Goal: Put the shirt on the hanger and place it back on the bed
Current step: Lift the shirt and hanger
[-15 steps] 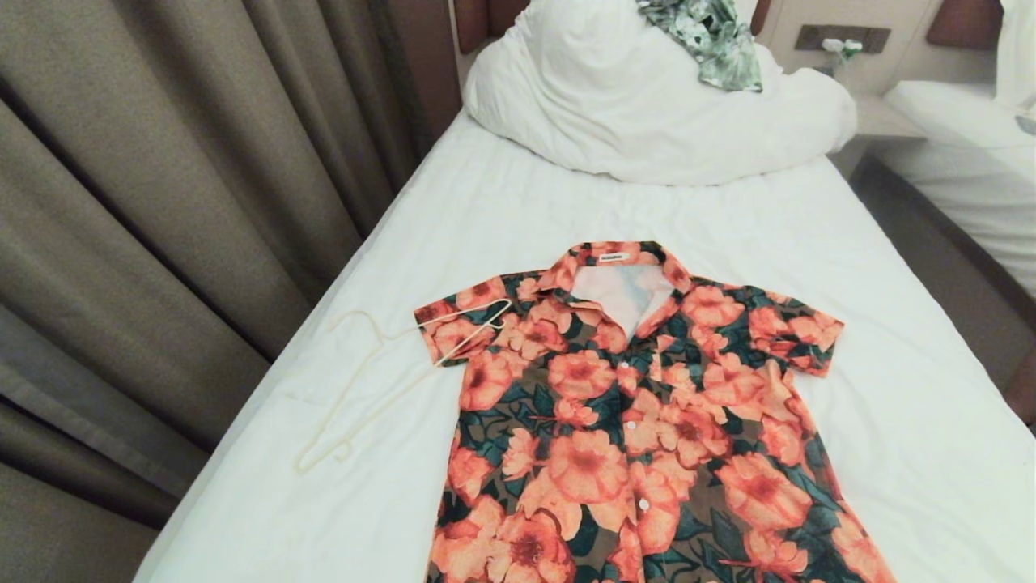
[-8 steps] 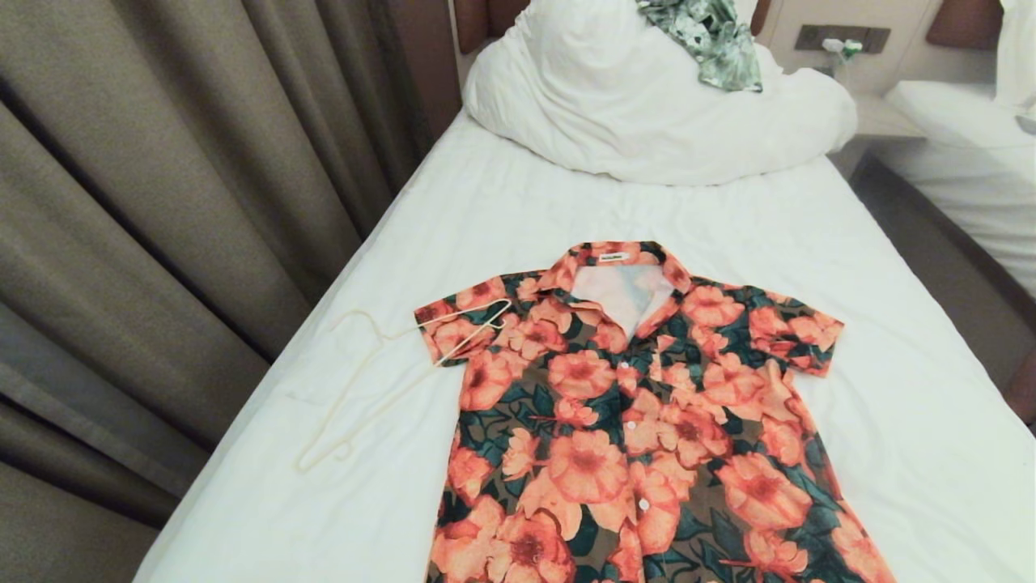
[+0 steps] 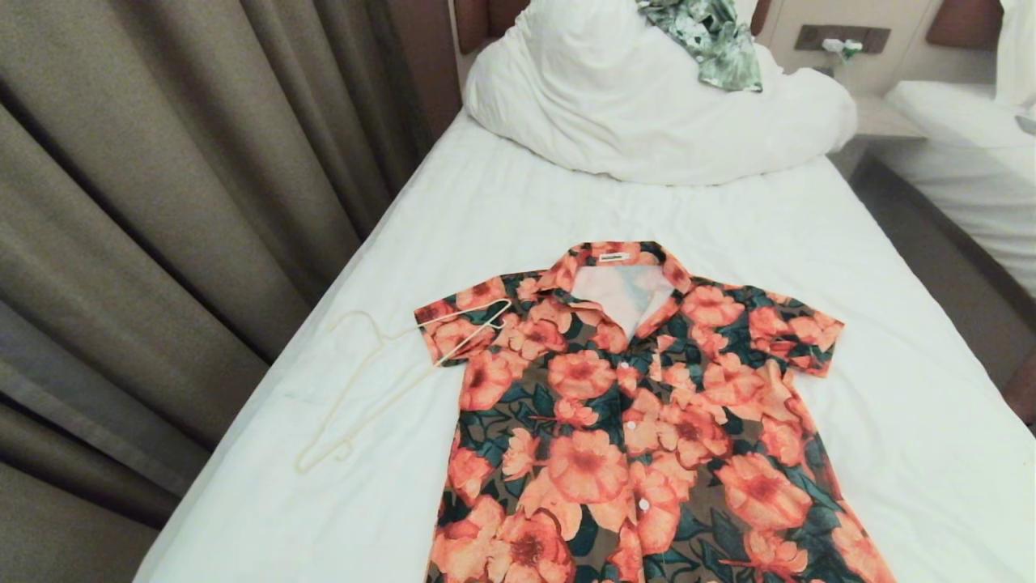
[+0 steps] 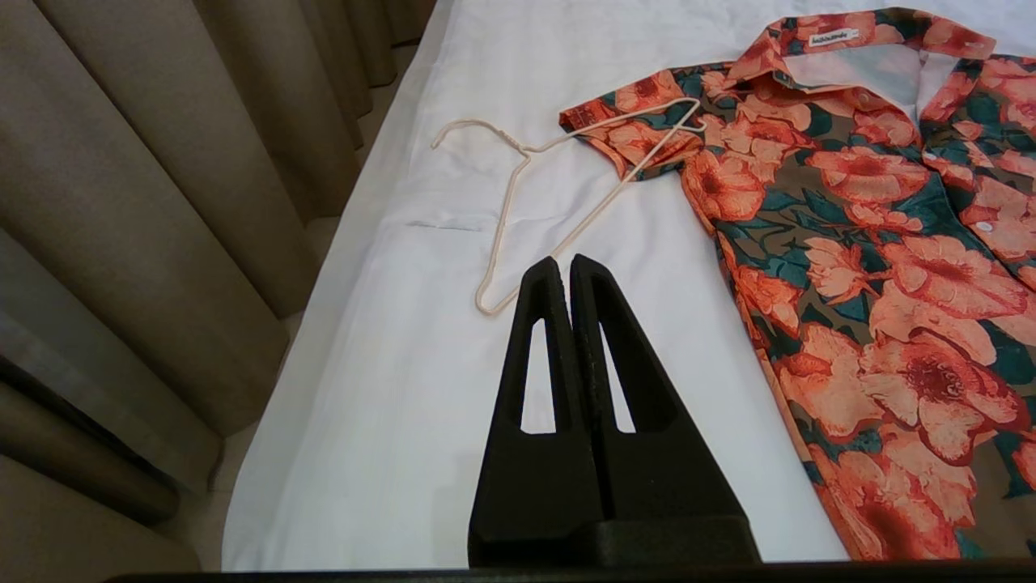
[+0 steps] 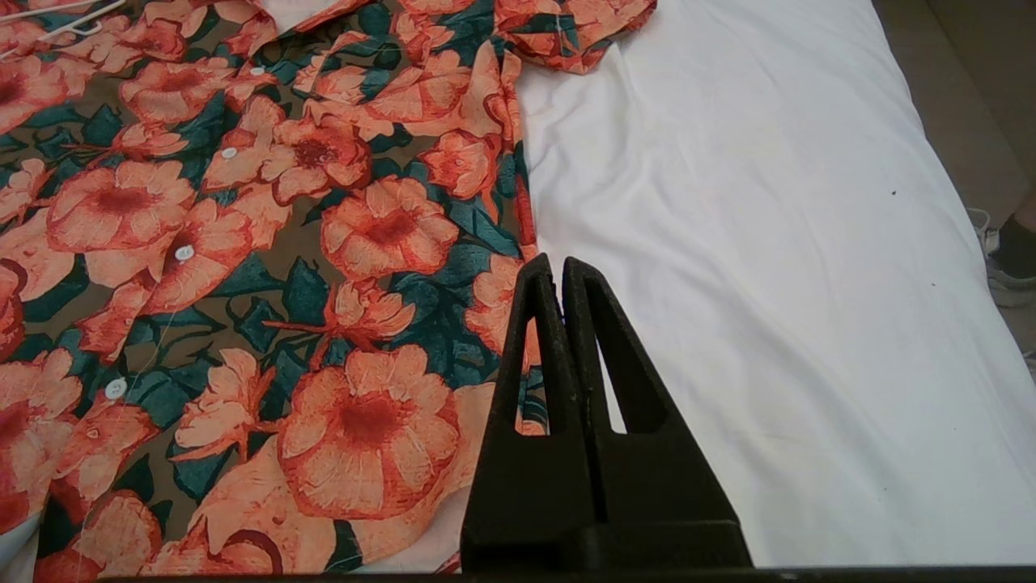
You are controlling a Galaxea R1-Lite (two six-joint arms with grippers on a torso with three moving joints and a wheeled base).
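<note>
Head view: the shirt (image 3: pixel 639 421) lies flat, front up and buttoned, on the bed (image 3: pixel 890 267), collar toward the bunched duvet (image 3: pixel 631 105), hem running out of frame at the near edge. White neck label (image 3: pixel 614 257) inside the collar carries dark print, too small to read. The hanger (image 3: pixel 380 380) lies flat on the sheet at the shirt's left, one corner resting on the left sleeve, hook pointing toward the curtain (image 3: pixel 162 202). Bare sheet on both sides of the shirt and between collar and duvet; the bed's left edge runs close to the curtain, the right edge drops to a floor gap before a second bed (image 3: pixel 963 138). A green leaf-print garment (image 3: pixel 716 40) sits on top of the duvet. Neither of my hands shows here.

Left wrist view: my left hand (image 4: pixel 564 263) hangs over bare sheet, fingers pressed together, holding nothing, tips just beside the hanger's near corner as seen. Label print shows again, unreadable. Narrow floor strip between bed edge and curtain.

Right wrist view: my right hand (image 5: pixel 557 263) is over the shirt's right side edge, fingers together, empty. Wide bare sheet beyond it to the bed's edge; a shoe (image 5: pixel 1004 259) stands on the floor past that edge.
</note>
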